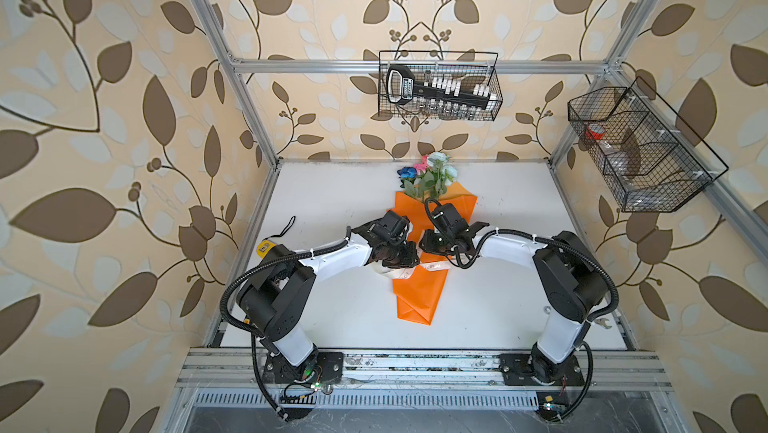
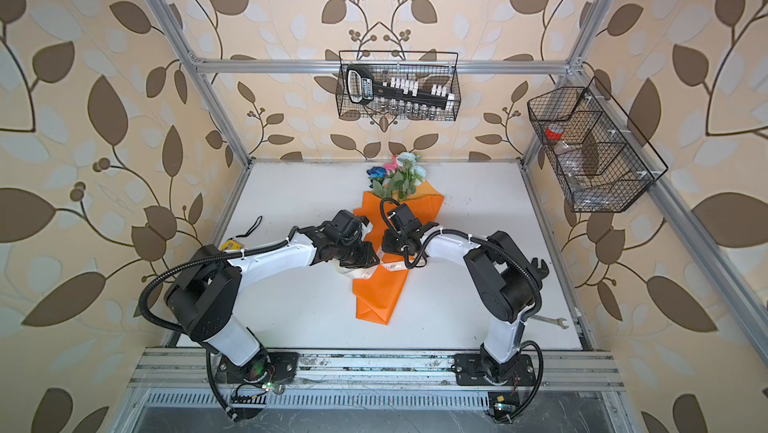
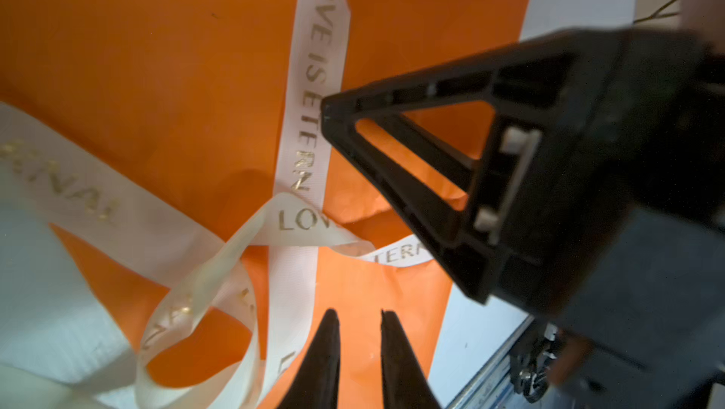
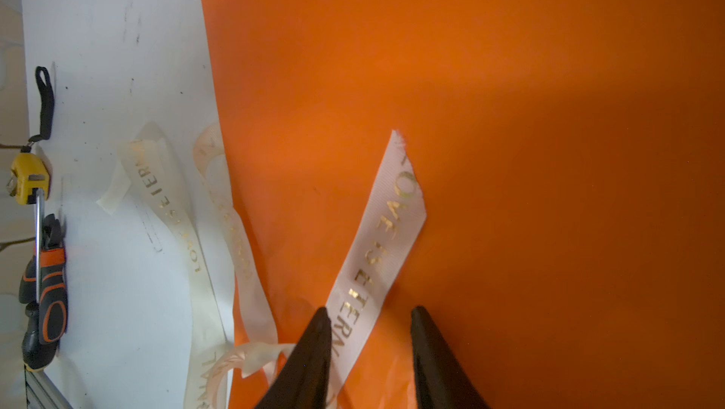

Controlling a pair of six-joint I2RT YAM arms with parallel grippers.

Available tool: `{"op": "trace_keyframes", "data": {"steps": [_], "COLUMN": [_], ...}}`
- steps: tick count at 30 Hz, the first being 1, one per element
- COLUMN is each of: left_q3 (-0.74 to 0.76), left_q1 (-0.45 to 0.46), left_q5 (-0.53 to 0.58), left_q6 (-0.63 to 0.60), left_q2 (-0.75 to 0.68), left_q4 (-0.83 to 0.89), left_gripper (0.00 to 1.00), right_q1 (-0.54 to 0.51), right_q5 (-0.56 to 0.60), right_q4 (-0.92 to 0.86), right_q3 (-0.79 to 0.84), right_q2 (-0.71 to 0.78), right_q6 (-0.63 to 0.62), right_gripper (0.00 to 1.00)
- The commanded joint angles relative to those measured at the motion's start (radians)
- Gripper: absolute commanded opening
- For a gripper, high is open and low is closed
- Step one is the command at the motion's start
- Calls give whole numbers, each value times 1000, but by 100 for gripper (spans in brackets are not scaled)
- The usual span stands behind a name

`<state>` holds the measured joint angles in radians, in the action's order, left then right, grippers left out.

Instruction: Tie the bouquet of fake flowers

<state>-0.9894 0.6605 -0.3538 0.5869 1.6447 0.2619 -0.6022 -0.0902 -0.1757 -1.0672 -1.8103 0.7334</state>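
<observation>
The bouquet of fake flowers (image 1: 428,173) (image 2: 399,175) lies mid-table, blooms toward the back wall, on its orange wrapping paper (image 1: 415,298) (image 3: 157,54) (image 4: 510,112). A cream lettered ribbon (image 1: 432,267) (image 3: 310,73) (image 4: 384,230) crosses the paper and twists over itself in a loose loop. My left gripper (image 1: 409,258) (image 3: 359,315) hovers over the paper beside the loop, open by a narrow gap and holding nothing. My right gripper (image 1: 424,244) (image 4: 368,311) faces it, open, with a ribbon end lying loose between its fingers. One of its fingers (image 3: 392,97) points at the ribbon.
A yellow tape measure (image 1: 266,247) (image 4: 29,183) and an orange-and-black tool (image 4: 43,289) lie at the table's left edge. A wrench (image 2: 548,321) lies front right. Wire baskets (image 1: 440,86) (image 1: 640,148) hang on the back and right frame rails.
</observation>
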Motion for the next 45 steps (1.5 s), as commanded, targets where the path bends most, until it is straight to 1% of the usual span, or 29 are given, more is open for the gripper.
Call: {"op": "trace_keyframes", "data": {"steps": [1, 3, 8, 13, 16, 20, 26, 33, 34, 41, 45], "left_q3": [6, 2, -17, -22, -28, -31, -32, -27, -28, -25, -19], "left_q1": [-2, -5, -7, -7, -10, -11, -12, -12, -13, -12, -12], "left_q5": [68, 89, 92, 97, 99, 104, 107, 113, 114, 110, 110], "left_q6": [30, 47, 51, 44, 40, 47, 54, 69, 72, 86, 91], "left_q2": [43, 75, 123, 130, 139, 156, 168, 175, 178, 182, 180], "left_q4": [-50, -73, -81, -68, -63, -65, -74, -94, -96, -110, -113], "left_gripper": [14, 10, 6, 5, 5, 5, 4, 3, 3, 3, 3], "right_q1": [-6, -7, -7, -10, -20, -44, -86, -88, -112, -159, -180], "right_q5": [4, 2, 5, 1, 20, 78, 198, 242, 250, 303, 356], "right_q4": [27, 37, 59, 70, 61, 22, -23, -69, -76, -127, -216], "right_q3": [13, 2, -24, -52, -75, -112, -162, -197, -201, -217, -250], "right_q2": [-11, -27, -52, -95, -125, -165, -193, -252, -263, -319, -376], "right_q6": [22, 22, 15, 5, -1, -17, -70, -91, -93, -113, -118], "right_gripper": [37, 37, 37, 37, 38, 40, 39, 39, 39, 31, 32]}}
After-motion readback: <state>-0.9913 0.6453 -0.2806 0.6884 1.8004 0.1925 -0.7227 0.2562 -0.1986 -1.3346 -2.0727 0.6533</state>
